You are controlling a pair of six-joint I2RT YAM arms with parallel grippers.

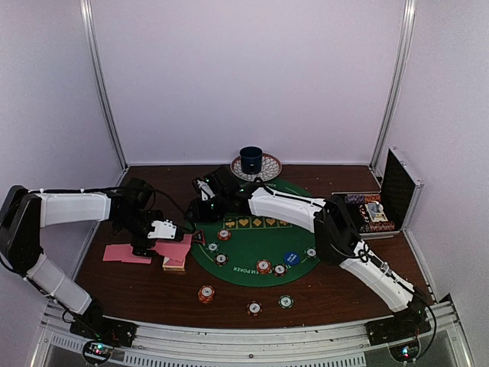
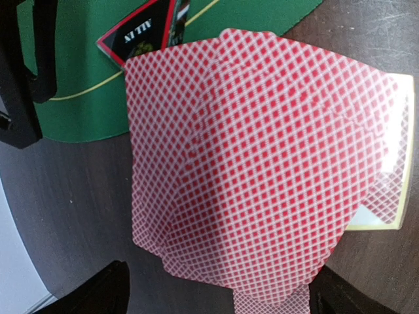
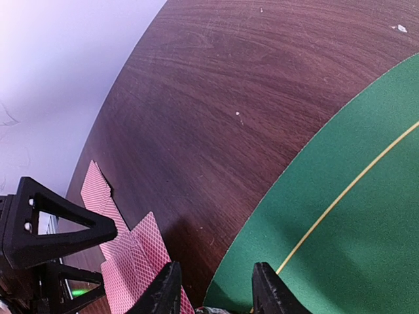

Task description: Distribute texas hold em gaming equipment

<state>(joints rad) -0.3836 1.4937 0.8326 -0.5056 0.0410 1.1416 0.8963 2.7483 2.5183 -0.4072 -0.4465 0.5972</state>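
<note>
Several pink-backed playing cards (image 2: 262, 163) lie fanned on the wood beside the green mat (image 1: 252, 245), and two more cards (image 1: 126, 252) lie further left. My left gripper (image 2: 219, 281) hangs open just over the fan (image 1: 174, 248), its fingers wide on either side and not touching it. The black-red triangle marker (image 2: 141, 33) lies at the mat's edge. My right gripper (image 3: 216, 268) hovers over the mat's left rim (image 1: 203, 200), jaws partly apart with nothing between them. Poker chips (image 1: 263, 266) and a blue disc (image 1: 291, 258) sit on the mat. Three chips (image 1: 254, 308) lie near the front.
A dark blue cup (image 1: 250, 159) on a patterned saucer stands behind the mat. An open black case (image 1: 397, 191) with rows of chips sits at the right edge. A yellow-edged card stack (image 2: 399, 216) peeks out under the fan. White walls enclose the table.
</note>
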